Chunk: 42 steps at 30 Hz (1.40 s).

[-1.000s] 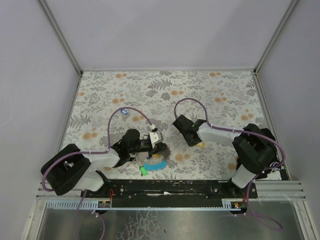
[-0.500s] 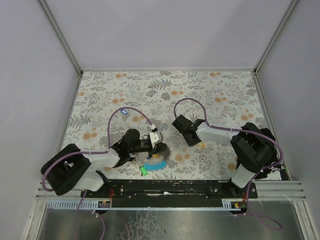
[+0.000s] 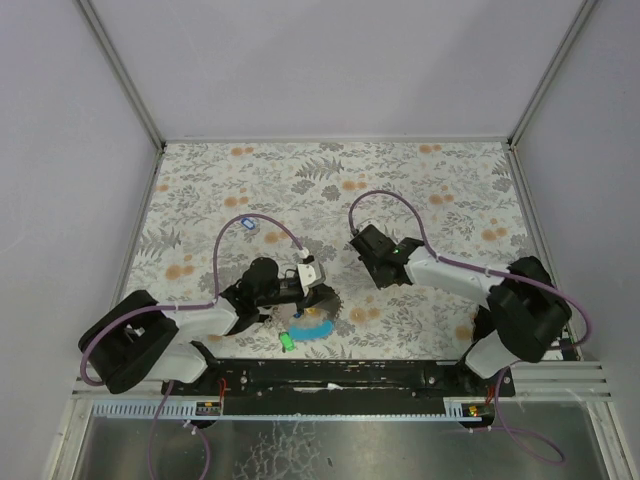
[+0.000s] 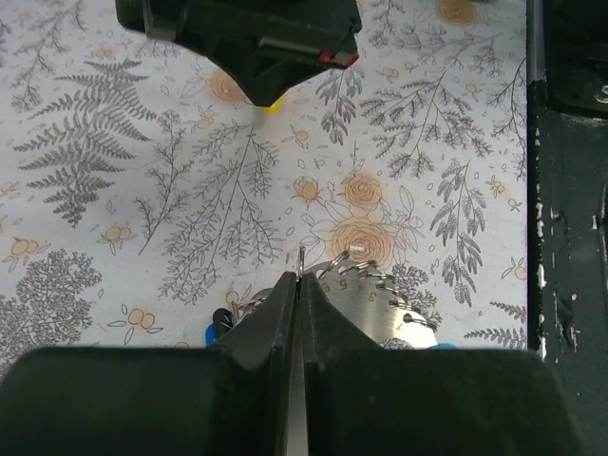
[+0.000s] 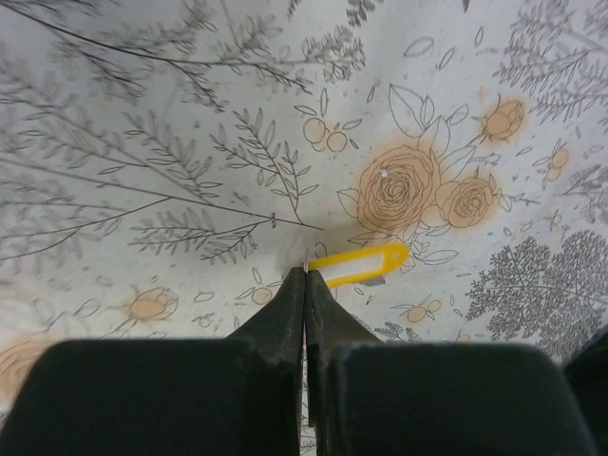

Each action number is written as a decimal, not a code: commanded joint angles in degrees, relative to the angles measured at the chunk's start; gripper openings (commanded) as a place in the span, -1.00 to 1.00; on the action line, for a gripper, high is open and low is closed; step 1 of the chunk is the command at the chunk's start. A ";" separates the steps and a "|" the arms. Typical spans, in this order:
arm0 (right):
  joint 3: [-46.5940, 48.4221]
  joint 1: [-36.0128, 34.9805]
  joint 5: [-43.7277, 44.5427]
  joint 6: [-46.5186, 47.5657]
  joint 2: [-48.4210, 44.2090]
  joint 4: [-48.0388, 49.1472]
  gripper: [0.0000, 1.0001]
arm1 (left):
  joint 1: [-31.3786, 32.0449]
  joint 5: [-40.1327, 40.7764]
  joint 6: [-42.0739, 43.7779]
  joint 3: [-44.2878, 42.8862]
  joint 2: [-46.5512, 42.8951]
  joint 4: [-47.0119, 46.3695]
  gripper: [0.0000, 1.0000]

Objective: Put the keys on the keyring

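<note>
1. The left pincer (image 4: 297,285) is squeezed tight. A thin bit of silver wire from the keyring (image 4: 301,258) pokes out between its tips.
2. The keyring sits low on the flowery counter (image 3: 450,180), near the front edge and just in front of the left arm.
3. Its round grey tag (image 4: 385,318) lies flat on the counter, right beside the left pincer, with a little curly chain along its top edge.
4. The light-blue strap (image 3: 318,327) curves just under the pincer in the view from above. A green key (image 3: 287,342) lies next to it, closer to the front edge.
5. A small bit of a blue key (image 4: 211,333) peeks out on the other side of the left pincer.
6. The right pincer (image 5: 305,277) is squeezed tight too. It pinches one end of the yellow key (image 5: 356,264), and the rest of the key sticks out sideways.
7. The two pincers are near each other but not touching.
</note>
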State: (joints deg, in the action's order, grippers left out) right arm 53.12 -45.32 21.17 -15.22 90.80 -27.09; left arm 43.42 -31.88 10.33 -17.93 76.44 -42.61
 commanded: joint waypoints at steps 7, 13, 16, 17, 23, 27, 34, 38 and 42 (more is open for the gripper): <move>-7.76 -0.47 -16.15 14.03 -18.94 13.94 -0.98 | 0.19 -1.08 1.00 0.17 -2.95 -3.69 -1.00; -15.12 -0.47 -23.25 20.39 -30.13 23.86 -0.97 | 0.18 -0.65 1.67 0.58 -4.16 -3.71 -1.00; -18.27 -0.47 -27.51 22.71 -34.07 28.41 -1.00 | 0.19 -0.56 1.85 0.86 -5.03 -3.90 -1.00; -19.18 -0.47 -28.89 23.29 -35.13 29.88 -1.00 | 0.18 -0.61 1.91 0.95 -5.19 -4.01 -1.00; -22.60 -0.47 -36.91 25.70 -37.45 35.65 -1.00 | 0.20 -0.65 2.23 1.14 -6.60 -3.41 -1.00; -23.18 -0.47 -42.05 29.32 -37.17 35.66 -1.00 | 0.19 -0.65 2.52 1.96 -7.93 -3.80 -1.00; -23.56 -0.47 -47.54 34.58 -38.18 33.26 -1.00 | 0.28 -2.89 3.28 2.47 -7.55 -4.83 -1.00; -24.54 -0.47 -50.60 36.09 -37.56 34.65 -1.00 | 0.31 -4.72 3.70 2.60 -6.62 -5.68 -1.00; -24.55 -0.47 -51.12 36.87 -36.17 34.26 -1.00 | 0.43 -6.11 3.94 2.91 -6.13 -6.68 -1.00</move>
State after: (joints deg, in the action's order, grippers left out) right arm 28.60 -45.45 -26.70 19.22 53.95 4.67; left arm 43.46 -35.42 12.73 -15.75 69.91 -43.72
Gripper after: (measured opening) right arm 0.011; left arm 0.009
